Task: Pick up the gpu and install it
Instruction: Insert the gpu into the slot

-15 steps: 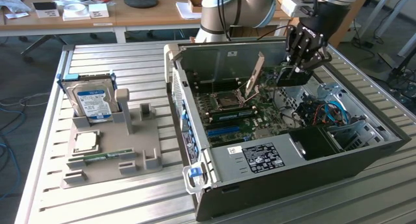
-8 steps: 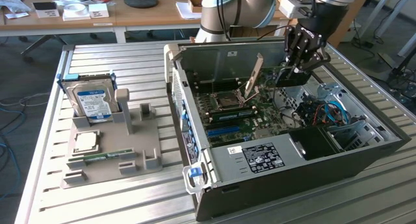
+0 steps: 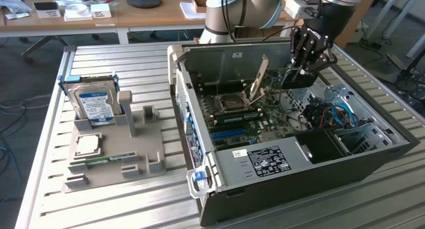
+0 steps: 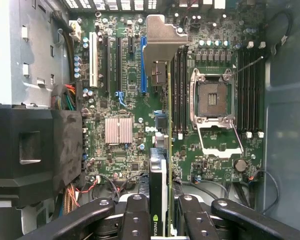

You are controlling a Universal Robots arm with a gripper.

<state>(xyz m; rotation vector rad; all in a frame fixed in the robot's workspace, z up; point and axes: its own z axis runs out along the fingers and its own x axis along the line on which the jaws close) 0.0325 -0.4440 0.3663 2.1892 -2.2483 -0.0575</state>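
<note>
We are clamping the gpu (image 4: 159, 172) edge-on in our end effector (image 4: 160, 220), its fingers partly closed against both faces of the card. We are holding the card over the motherboard (image 4: 135, 105), with its silver bracket (image 4: 162, 40) above the board near the memory slots.

- gpu (image 4: 159, 172): matt black card face; the bracket at one end is bare silver sheet metal with a dull sheen.
- gripper (image 4: 160, 222): black links, smooth satin finish.
- motherboard (image 4: 125, 95): green lacquered board, slightly glossy; black and blue plastic slots.
- heatsink (image 4: 118, 131): finned bright metal.
- fan shroud (image 4: 30, 150): matt black plastic.
- computer case (image 3: 222, 57): unpainted grey sheet metal inside, matt black panels outside.
- hard drive (image 3: 93, 103): silver metal with a glossy blue-and-white paper label.
- parts holder (image 3: 109, 162): matt grey plastic.
- table (image 3: 119, 64): ribbed, brushed light metal slats.
- desk (image 3: 156, 17): smooth light wood top.
</note>
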